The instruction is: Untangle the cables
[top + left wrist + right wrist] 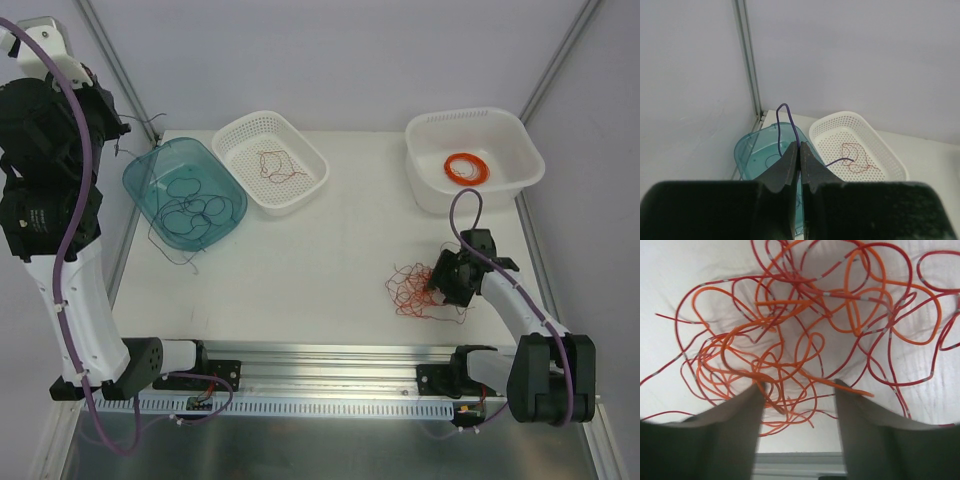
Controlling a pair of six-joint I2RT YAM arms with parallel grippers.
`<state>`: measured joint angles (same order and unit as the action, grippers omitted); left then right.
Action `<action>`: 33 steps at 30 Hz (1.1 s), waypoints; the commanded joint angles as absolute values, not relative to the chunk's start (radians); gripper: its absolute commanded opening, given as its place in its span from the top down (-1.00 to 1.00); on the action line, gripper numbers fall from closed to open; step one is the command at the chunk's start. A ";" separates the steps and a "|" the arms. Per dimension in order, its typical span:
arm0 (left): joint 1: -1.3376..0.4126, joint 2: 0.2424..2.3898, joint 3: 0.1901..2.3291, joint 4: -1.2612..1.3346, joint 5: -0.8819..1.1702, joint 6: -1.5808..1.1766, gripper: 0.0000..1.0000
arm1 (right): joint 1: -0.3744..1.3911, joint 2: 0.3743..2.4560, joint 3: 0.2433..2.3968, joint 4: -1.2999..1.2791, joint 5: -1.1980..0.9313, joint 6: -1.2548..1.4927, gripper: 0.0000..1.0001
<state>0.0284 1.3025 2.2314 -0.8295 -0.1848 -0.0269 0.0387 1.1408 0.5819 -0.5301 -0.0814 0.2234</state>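
A tangle of thin red and orange-red cables (415, 292) lies on the table at the right front. It fills the right wrist view (805, 315). My right gripper (438, 284) is down at the tangle's right side and open (797, 386), with loops lying between and around its fingertips. My left gripper (120, 127) is raised high at the far left, above a teal bin (140, 180). It is shut (800, 148) on a thin dark navy cable (785, 107) that curls up from its tips. Several dark cables (195, 208) lie in the teal bin.
A white perforated basket (300, 135) behind the middle holds a red cable (278, 166); it also shows in the left wrist view (880, 145). A white tub (520, 135) at the back right holds a thick orange coil ring (467, 168). A metal rail (330, 355) runs along the near edge.
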 commanded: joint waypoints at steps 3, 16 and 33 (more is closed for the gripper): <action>0.040 1.318 2.296 -0.796 -0.035 -0.051 1.00 | 0.041 1.108 0.640 -0.526 -0.149 0.176 -0.56; 0.040 1.416 2.362 -0.673 0.017 -0.083 1.00 | 0.046 1.147 0.658 -0.508 -0.181 0.172 -0.91; 0.101 1.545 1.968 -0.382 -0.196 0.014 1.00 | 0.051 1.184 0.663 -0.503 -0.201 0.156 -0.92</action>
